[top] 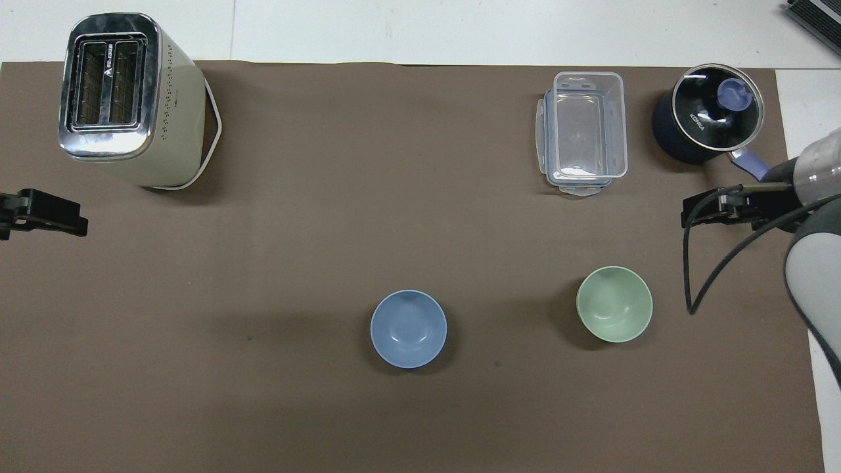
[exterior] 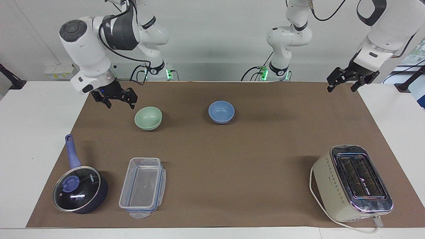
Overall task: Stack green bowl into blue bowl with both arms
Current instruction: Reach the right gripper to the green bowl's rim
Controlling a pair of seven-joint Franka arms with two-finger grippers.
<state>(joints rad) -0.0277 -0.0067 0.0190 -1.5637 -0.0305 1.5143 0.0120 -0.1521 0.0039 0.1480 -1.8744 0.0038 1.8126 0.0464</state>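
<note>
The green bowl (exterior: 148,118) (top: 614,303) stands upright and empty on the brown mat, toward the right arm's end. The blue bowl (exterior: 221,112) (top: 408,328) stands upright and empty near the mat's middle, apart from the green bowl. My right gripper (exterior: 120,105) (top: 688,217) is open and empty, high over the mat, still short of the green bowl and not touching it. My left gripper (exterior: 341,89) (top: 77,226) is open and empty, raised over the mat's edge at the left arm's end, well away from both bowls.
A cream toaster (exterior: 352,182) (top: 125,98) stands farthest from the robots at the left arm's end. A clear plastic container (exterior: 142,187) (top: 583,131) and a dark lidded saucepan with a blue handle (exterior: 78,189) (top: 706,121) stand farthest from the robots at the right arm's end.
</note>
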